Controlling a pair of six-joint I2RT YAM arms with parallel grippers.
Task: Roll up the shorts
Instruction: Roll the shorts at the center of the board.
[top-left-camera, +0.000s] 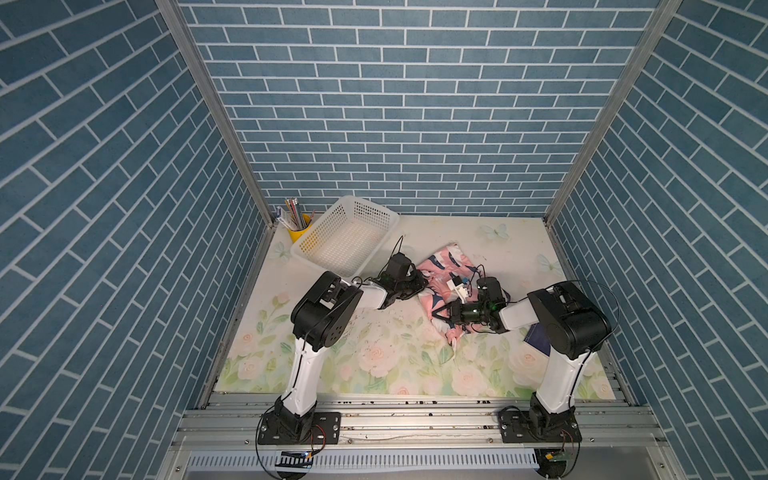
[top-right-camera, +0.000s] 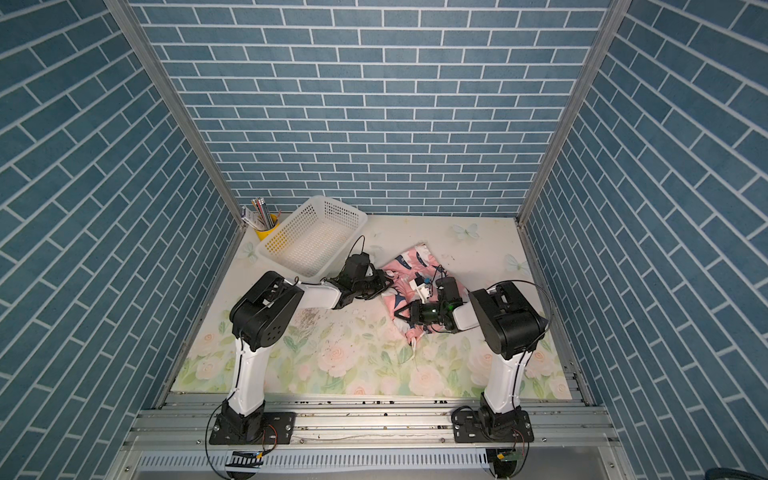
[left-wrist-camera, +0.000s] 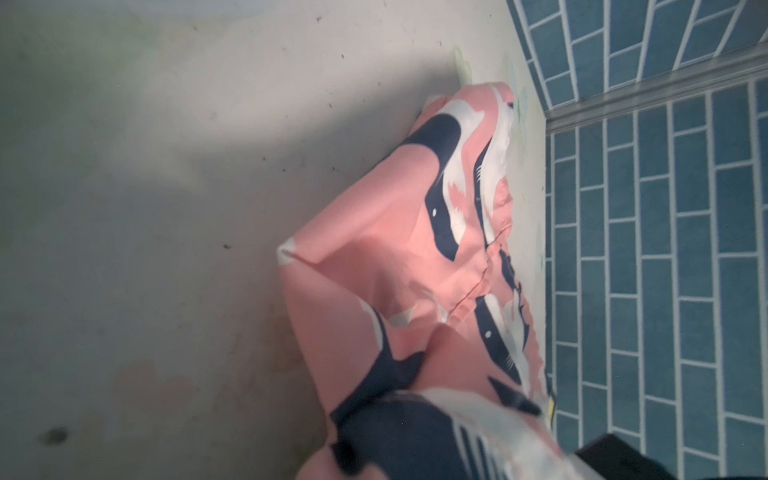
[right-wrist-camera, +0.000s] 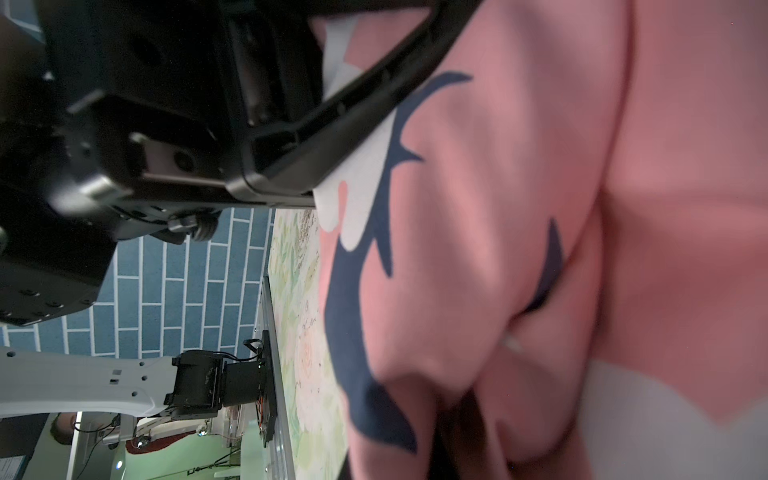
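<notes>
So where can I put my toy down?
Bare flowery mat in front, between the two arm bases, and the back right corner behind the pink shark-print shorts. Crowded: white plastic basket and yellow pencil cup back left.

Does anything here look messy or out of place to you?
The shorts lie bunched and creased, not flat, with a white drawstring trailing onto the floral mat. A dark speckled smudge dirties the mat near the left arm.

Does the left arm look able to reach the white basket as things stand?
Probably yes: the basket sits right beside the left arm, nothing between, though its jaws grip the shorts.
</notes>
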